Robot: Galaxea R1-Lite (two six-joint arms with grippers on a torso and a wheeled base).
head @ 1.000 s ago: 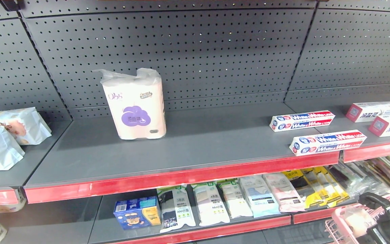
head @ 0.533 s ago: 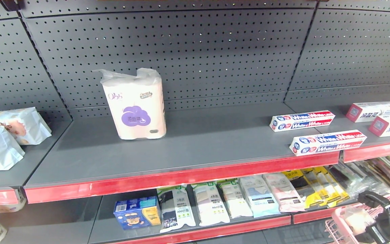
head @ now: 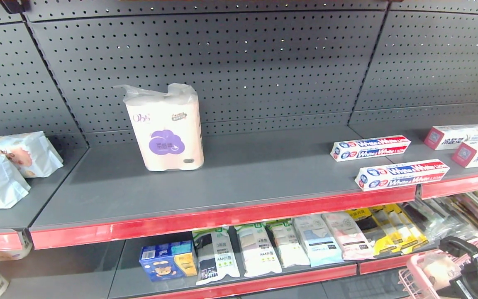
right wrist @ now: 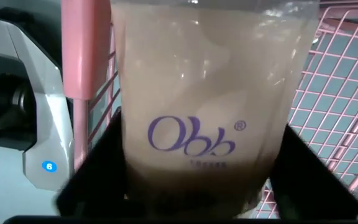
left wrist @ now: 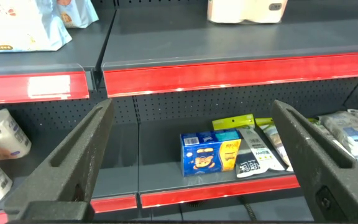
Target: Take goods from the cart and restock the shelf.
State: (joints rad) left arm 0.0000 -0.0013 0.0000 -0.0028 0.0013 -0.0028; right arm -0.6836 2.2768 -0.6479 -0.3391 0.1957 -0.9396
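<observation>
Pickup step: the right pincer (right wrist: 201, 171) pinches a toilet-roll pack (right wrist: 204, 93) in the pink cart (right wrist: 344, 87); the left pincer (left wrist: 191, 112) is spread, empty. Next: lift the pack clear onto the shelf (head: 243, 174).

shelf (head: 239, 178) | tissue pack (head: 166, 128) upright, left-centre | two toothpaste boxes (head: 369, 148) lying, right end

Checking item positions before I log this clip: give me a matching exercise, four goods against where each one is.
Things: 1 upright roll pack; 2 blue box; 3 nearer toothpaste box; 4 second roll pack.
Places: A lower shelf; B between the fingers of the right gripper; C upper shelf, front edge; D upper shelf, towards the back.
Pairs: 1-D, 2-A, 3-C, 4-B.
</observation>
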